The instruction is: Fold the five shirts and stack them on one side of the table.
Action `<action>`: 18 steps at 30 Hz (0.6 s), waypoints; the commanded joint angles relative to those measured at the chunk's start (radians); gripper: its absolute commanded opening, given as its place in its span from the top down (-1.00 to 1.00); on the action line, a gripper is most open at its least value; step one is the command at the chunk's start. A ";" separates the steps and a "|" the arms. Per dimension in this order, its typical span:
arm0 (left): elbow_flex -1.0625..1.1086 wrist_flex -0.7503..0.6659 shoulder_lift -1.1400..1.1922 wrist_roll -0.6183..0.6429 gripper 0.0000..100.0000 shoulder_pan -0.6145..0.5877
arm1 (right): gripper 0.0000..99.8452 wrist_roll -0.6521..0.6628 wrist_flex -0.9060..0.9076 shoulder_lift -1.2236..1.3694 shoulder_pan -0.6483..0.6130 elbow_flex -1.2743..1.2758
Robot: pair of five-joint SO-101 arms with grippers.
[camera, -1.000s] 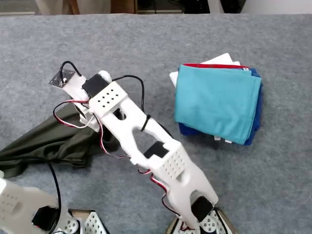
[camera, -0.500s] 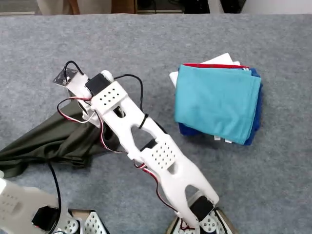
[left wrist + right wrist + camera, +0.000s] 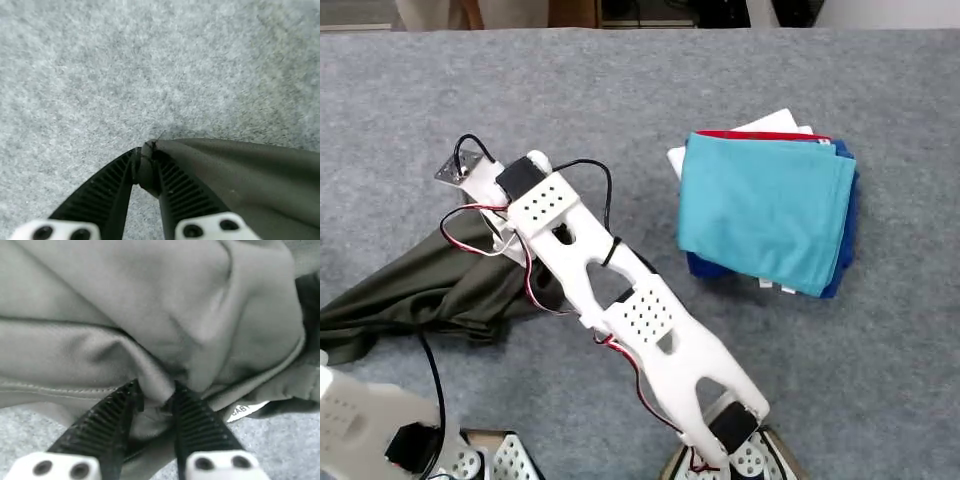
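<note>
shirt: olive shirt (image 3: 410, 290) is seen bunched at lower left of high view, well apart from folded stack (image 3: 765, 215) at right | left gripper (image 3: 145, 152): clamped on a thin shirt edge | right gripper (image 3: 156, 389): clamped on a bunched fold | risk: thin edge could be pulled free if stretched; extra layers likely caught, so a twisted spread is possible

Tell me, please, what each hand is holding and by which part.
Both hold the dark olive shirt: the left hand pinches the tip of an edge, the right hand a bunched fold near its label.
</note>
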 commanded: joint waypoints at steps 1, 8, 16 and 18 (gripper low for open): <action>-0.012 -0.006 -0.015 0.005 0.96 -0.003 | 0.99 0.009 0.014 -0.013 0.018 -0.042; -0.023 -0.006 -0.018 0.005 0.96 -0.038 | 1.00 -0.025 0.034 -0.074 0.036 -0.097; -0.037 0.058 -0.180 0.005 0.96 -0.037 | 1.00 -0.078 0.034 -0.326 0.047 -0.107; -0.054 0.091 -0.237 0.006 0.96 -0.018 | 1.00 -0.101 0.034 -0.407 0.064 -0.110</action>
